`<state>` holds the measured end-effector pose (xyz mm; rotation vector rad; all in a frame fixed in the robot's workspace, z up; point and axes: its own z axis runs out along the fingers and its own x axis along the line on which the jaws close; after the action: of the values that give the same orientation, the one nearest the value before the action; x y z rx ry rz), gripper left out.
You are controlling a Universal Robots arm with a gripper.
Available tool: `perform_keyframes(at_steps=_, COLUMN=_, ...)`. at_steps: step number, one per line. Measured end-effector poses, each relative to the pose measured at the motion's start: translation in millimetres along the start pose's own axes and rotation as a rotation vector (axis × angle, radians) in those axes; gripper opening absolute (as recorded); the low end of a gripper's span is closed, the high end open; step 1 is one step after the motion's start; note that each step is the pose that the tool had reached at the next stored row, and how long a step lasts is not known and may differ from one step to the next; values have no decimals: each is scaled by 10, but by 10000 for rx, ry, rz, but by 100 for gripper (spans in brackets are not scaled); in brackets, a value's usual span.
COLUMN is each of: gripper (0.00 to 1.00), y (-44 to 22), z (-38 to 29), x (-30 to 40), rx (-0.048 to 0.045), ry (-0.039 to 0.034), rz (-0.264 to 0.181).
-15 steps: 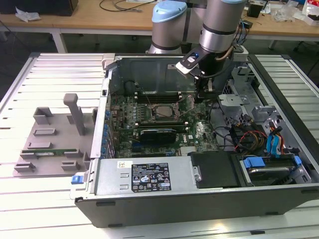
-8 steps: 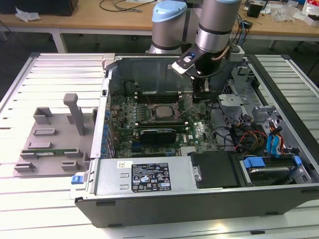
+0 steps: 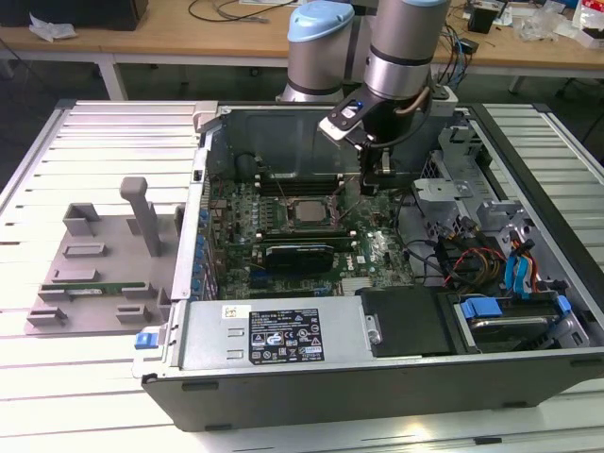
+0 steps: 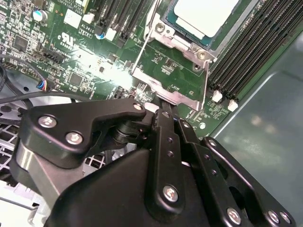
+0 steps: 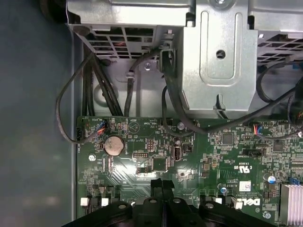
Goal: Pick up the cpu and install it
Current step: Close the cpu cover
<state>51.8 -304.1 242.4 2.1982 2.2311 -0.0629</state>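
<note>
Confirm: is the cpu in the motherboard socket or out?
In. The cpu lies flat inside the socket's metal frame on the motherboard; the gripper, shut, holds nothing.

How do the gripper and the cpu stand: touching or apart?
Apart. In the second wrist view the gripper ends at the metal socket frame, and part of that frame lies between it and the cpu.

Open overhead above the cpu (image 3: 307, 211). Hemmed in by memory slots (image 3: 294, 181) on the cpu's far side and black card (image 3: 300, 255) on its near side. Blocked toward the exterior view's right of the cpu by metal cage (image 3: 442, 189) and cables (image 3: 464, 260).
</note>
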Motion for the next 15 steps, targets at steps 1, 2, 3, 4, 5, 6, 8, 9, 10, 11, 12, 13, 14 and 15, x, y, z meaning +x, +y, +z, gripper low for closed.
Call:
perform_keyframes(at_steps=1, gripper=11, y=-20, z=0, x=0, rx=0, ry=0, rz=1)
perform_keyframes(at_steps=2, gripper=11, y=-25, z=1, x=0, rx=0, ry=0, rz=1)
perform_keyframes(at_steps=3, gripper=11, y=-31, z=1, x=0, rx=0, ry=0, rz=1)
perform_keyframes(at_steps=4, gripper=11, y=-38, z=1, x=0, rx=0, ry=0, rz=0)
perform_keyframes(at_steps=5, gripper=11, y=-44, z=1, x=1, rx=0, ry=0, rz=0)
perform_keyframes(at_steps=6, gripper=11, y=-60, z=1, x=1, rx=0, ry=0, rz=2)
perform_keyframes(at_steps=8, gripper=11, y=-76, z=2, x=1, rx=0, ry=1, rz=0)
perform_keyframes(at_steps=9, gripper=11, y=-96, z=2, x=2, rx=0, ry=1, rz=0)
perform_keyframes(at_steps=10, gripper=11, y=-115, z=2, x=2, rx=0, ry=0, rz=1)
perform_keyframes(at_steps=11, gripper=11, y=-133, z=3, x=2, rx=0, ry=0, rz=1)
perform_keyframes(at_steps=12, gripper=11, y=-153, z=3, x=2, rx=0, ry=0, rz=1)
perform_keyframes(at_steps=13, gripper=11, y=-173, z=4, x=3, rx=0, ry=1, rz=0)
perform_keyframes(at_steps=14, gripper=11, y=-188, z=4, x=3, rx=0, ry=0, rz=0)
perform_keyframes(at_steps=15, gripper=11, y=-198, z=4, x=3, rx=0, ry=0, rz=1)
